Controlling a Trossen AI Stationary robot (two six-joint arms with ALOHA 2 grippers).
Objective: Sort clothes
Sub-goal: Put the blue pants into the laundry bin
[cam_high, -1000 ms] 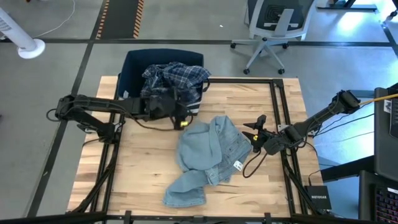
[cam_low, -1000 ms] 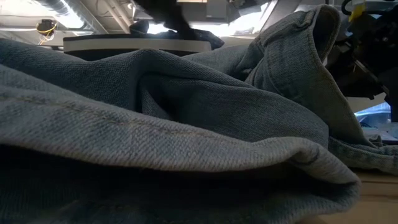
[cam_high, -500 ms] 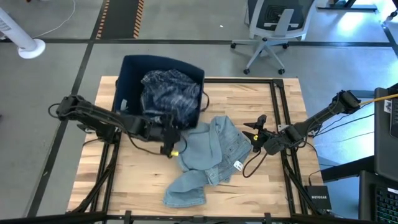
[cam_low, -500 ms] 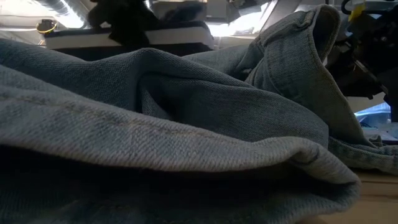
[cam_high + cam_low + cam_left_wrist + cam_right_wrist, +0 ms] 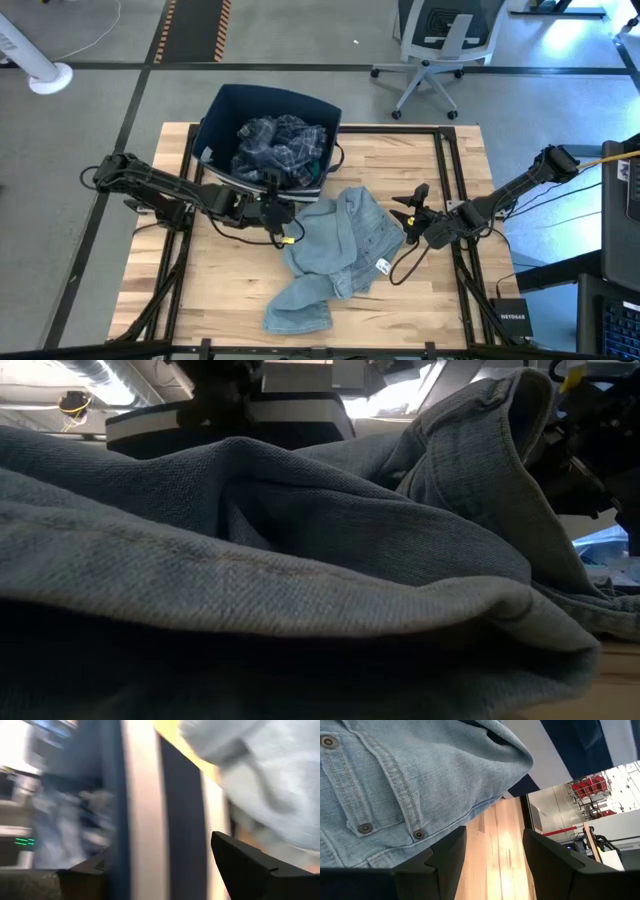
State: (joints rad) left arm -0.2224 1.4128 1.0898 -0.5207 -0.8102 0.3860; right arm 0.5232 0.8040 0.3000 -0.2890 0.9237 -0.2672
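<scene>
The light-blue denim top lies crumpled on the table's middle; it fills the low view point(image 5: 300, 560) and shows in the right wrist view point(image 5: 410, 780). A blue plaid shirt point(image 5: 278, 148) lies inside the dark navy bin point(image 5: 222, 108) at the table's far left. My left gripper point(image 5: 281, 226) hovers open at the bin's near rim. In its wrist view point(image 5: 160, 870) the bin's white band point(image 5: 140, 820) stands between its fingers. My right gripper point(image 5: 407, 214) waits open just right of the denim top, its fingers point(image 5: 445, 855) over bare wood.
A black metal frame point(image 5: 445, 190) runs along the table's edges. An office chair point(image 5: 440, 45) stands on the floor beyond the far edge. Bare wood point(image 5: 220, 290) lies at the near left of the table.
My left gripper has drawn back toward the table's near edge and the denim top, sinking and rolling as it went. The plaid shirt, which lay over the bin's rim, now sits inside the bin. The bin has turned a little. The denim top has not moved.
</scene>
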